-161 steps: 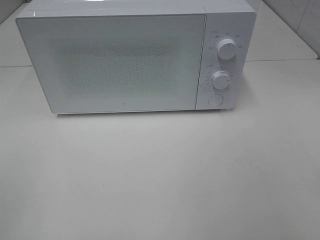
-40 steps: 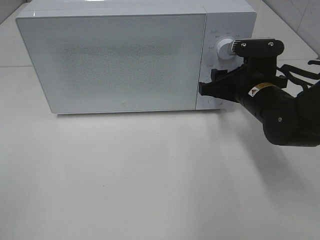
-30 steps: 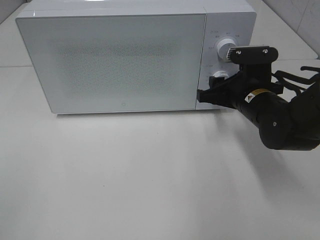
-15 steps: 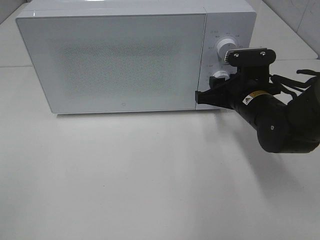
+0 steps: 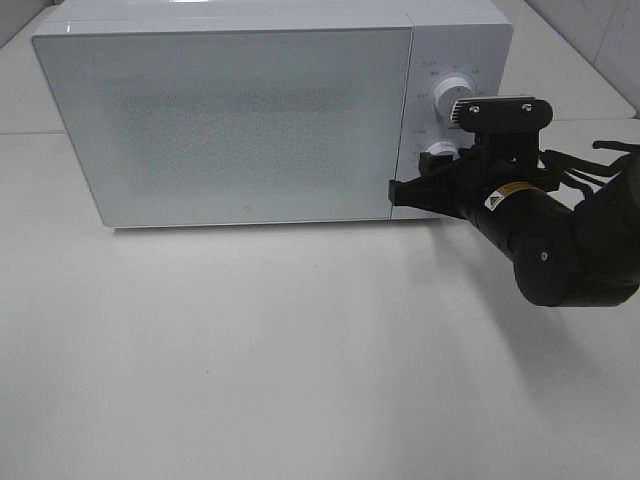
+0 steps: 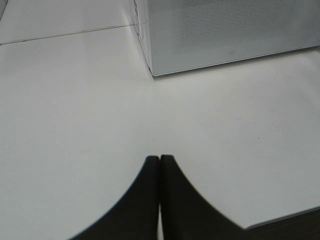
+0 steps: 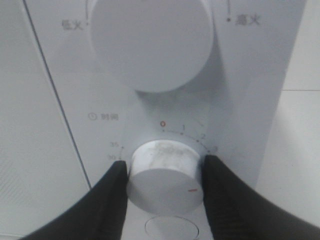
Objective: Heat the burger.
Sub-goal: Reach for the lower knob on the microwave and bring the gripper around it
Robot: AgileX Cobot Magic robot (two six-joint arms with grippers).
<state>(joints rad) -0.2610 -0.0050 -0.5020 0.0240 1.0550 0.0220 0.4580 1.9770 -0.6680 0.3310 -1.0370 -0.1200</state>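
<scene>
The burger is out of view; the white microwave (image 5: 230,120) has its door shut and the frosted window shows nothing inside. My right gripper (image 7: 166,165) is at the control panel, its two black fingers pressed against either side of the lower timer knob (image 7: 165,187), whose red mark points to the right. In the high view the right gripper (image 5: 425,172) reaches in from the right to that timer knob (image 5: 438,153). My left gripper (image 6: 160,159) is shut, its fingers together, above the bare table in front of the microwave's left corner.
The larger power knob (image 5: 450,97) sits above the timer knob, and a round door button (image 7: 170,229) below it. The microwave (image 6: 225,30) stands at the back of a white table (image 5: 250,350).
My right gripper has narrowed onto the timer knob and its arm has come well down and to the left. The microwave door stays shut.
</scene>
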